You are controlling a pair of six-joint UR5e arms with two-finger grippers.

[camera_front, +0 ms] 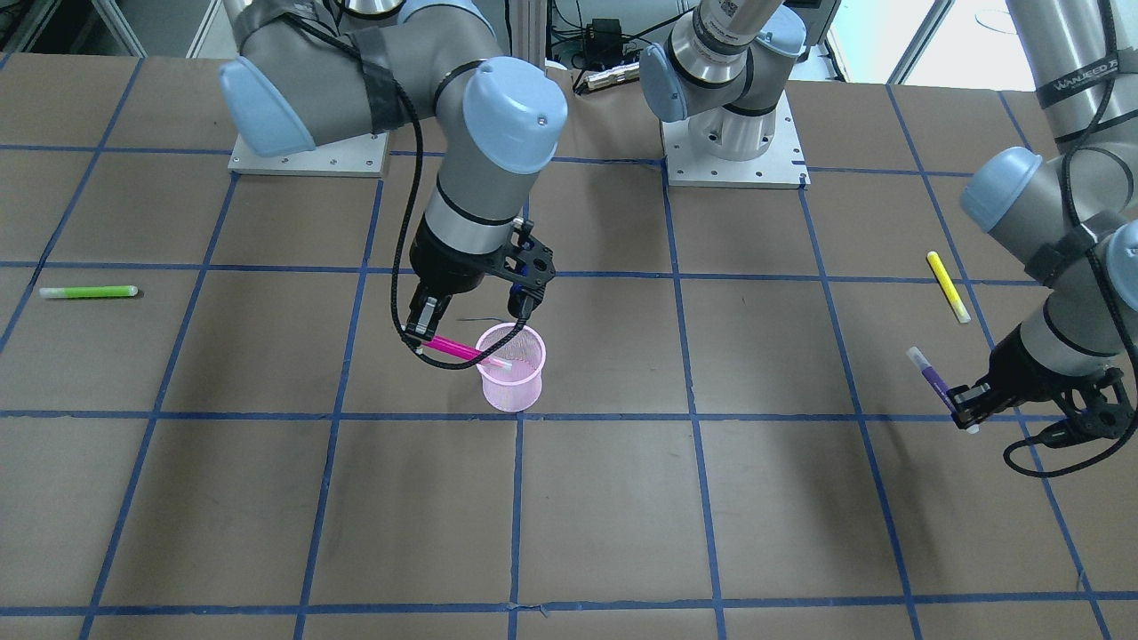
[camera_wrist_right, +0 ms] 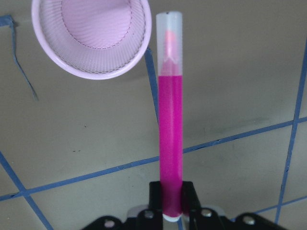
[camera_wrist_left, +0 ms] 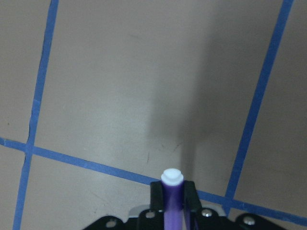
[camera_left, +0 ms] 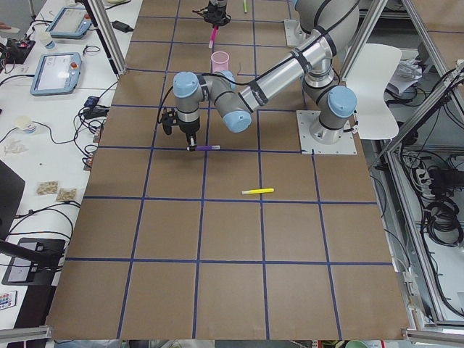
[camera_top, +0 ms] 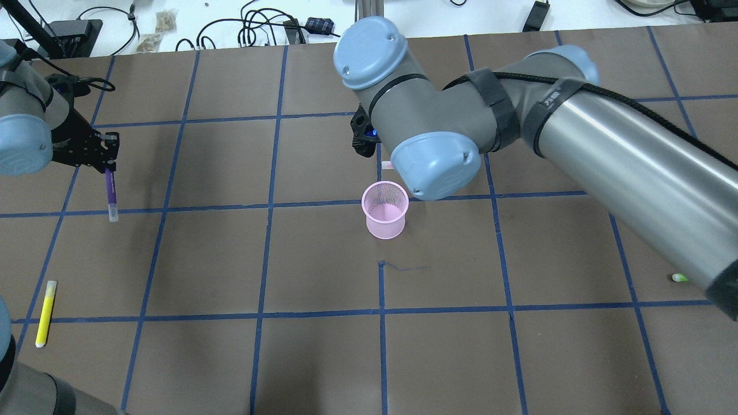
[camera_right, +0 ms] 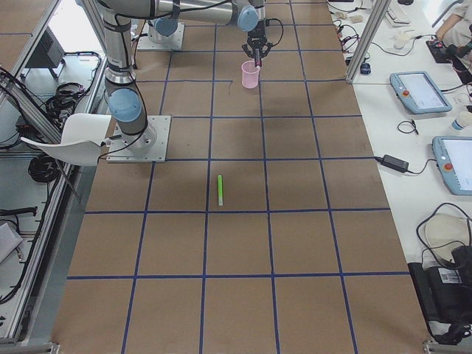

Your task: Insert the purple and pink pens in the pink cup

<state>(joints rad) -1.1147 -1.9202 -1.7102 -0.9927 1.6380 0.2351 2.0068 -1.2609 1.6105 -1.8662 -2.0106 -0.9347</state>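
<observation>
The right gripper point(camera_front: 425, 334) pinches the pink pen point(camera_front: 462, 350) at its back end, with both fingers pressed on the barrel. The pen is in the air and its clear capped tip is just beside the rim of the pink cup point(camera_front: 511, 388), not inside it. The cup stands upright on the table point(camera_front: 622, 498). Well apart, the left gripper point(camera_front: 964, 407) pinches the purple pen point(camera_front: 932, 377). A yellow pen point(camera_front: 948, 286) lies near this gripper, and a green pen point(camera_front: 87, 292) lies at the other end

Pink mesh cup point(camera_front: 510, 378), magenta pen point(camera_front: 458, 348) (clear cap), purple pen point(camera_front: 932, 380), brown table point(camera_front: 622, 498) gridded blue.
</observation>
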